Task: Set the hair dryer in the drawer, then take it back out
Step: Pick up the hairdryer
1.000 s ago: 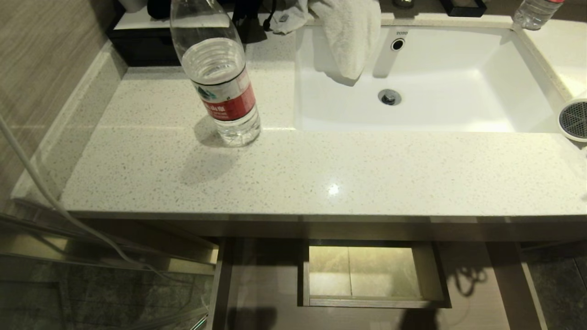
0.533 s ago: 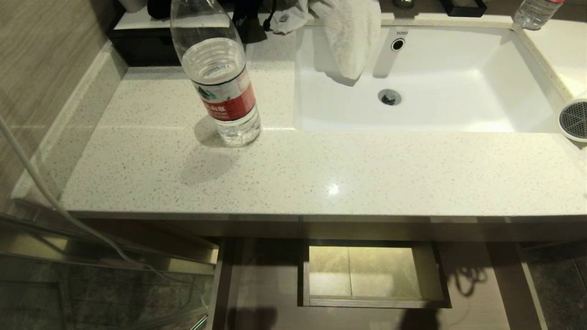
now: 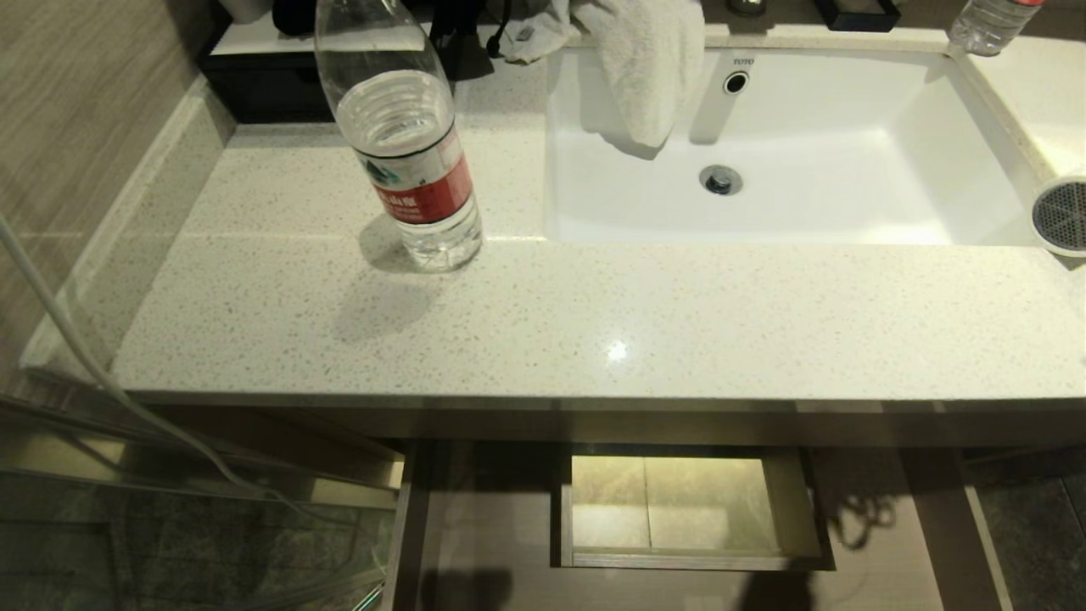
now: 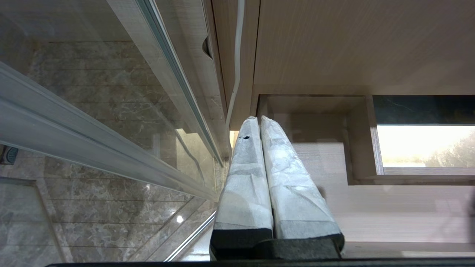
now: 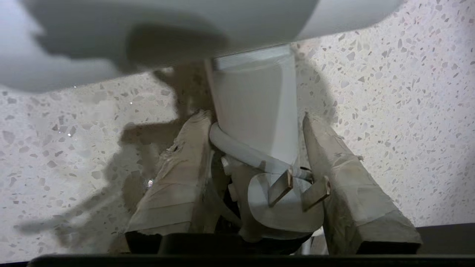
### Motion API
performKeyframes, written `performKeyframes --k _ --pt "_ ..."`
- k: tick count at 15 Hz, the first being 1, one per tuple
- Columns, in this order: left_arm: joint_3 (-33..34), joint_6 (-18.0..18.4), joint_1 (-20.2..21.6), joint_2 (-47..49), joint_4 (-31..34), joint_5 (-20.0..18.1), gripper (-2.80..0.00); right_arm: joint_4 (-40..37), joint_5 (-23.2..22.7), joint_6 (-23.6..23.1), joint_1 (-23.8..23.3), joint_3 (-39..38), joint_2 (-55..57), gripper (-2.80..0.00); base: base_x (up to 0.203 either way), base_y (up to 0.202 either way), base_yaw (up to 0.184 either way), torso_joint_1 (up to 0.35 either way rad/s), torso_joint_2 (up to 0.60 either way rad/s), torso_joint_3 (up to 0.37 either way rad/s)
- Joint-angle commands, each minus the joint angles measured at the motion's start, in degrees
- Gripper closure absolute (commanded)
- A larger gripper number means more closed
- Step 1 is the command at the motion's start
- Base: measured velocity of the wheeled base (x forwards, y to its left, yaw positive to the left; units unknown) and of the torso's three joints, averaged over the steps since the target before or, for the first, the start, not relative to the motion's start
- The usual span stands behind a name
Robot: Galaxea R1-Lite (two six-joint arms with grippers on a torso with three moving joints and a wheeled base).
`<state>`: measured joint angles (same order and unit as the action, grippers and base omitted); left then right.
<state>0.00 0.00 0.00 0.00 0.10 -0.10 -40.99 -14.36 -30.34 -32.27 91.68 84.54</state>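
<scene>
The hair dryer (image 3: 1060, 215) is sitting at the far right edge of the head view, on the speckled tabletop (image 3: 594, 314) beside the white sink (image 3: 797, 204), its grey mesh grille facing inward. In the right wrist view, the right end effector (image 5: 256, 122) is straddling the white handle (image 5: 256, 104) of the dryer, one padded finger on each side; whether it is actually gripping is not clear. The drawer (image 3: 687, 509) is standing pulled out at the bottom centre, nothing lying inside. The left end effector (image 4: 259, 122) is hanging low beside the cabinet, fingers pressed together. A water bottle (image 3: 407, 144) is standing at upper left.
</scene>
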Motion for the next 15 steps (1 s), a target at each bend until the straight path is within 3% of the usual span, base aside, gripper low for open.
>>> performKeyframes --k 1,12,15 --pt "0.00 0.00 0.00 0.00 -0.01 0.01 0.00 -0.23 -0.05 -0.07 0.01 -0.27 -0.08 0.00 0.000 0.000 0.000 0.000 0.00 0.000" --pt "0.00 0.00 0.00 0.00 -0.01 0.01 0.00 -0.67 -0.24 -1.39 -0.25 0.33 -4.66 0.00 0.000 0.000 0.000 0.000 0.00 0.000" --pt "0.00 0.00 0.00 0.00 0.07 0.01 0.00 -0.10 -2.79 -2.39 0.05 -1.36 -7.18 0.00 0.000 0.000 0.000 0.000 0.00 0.000"
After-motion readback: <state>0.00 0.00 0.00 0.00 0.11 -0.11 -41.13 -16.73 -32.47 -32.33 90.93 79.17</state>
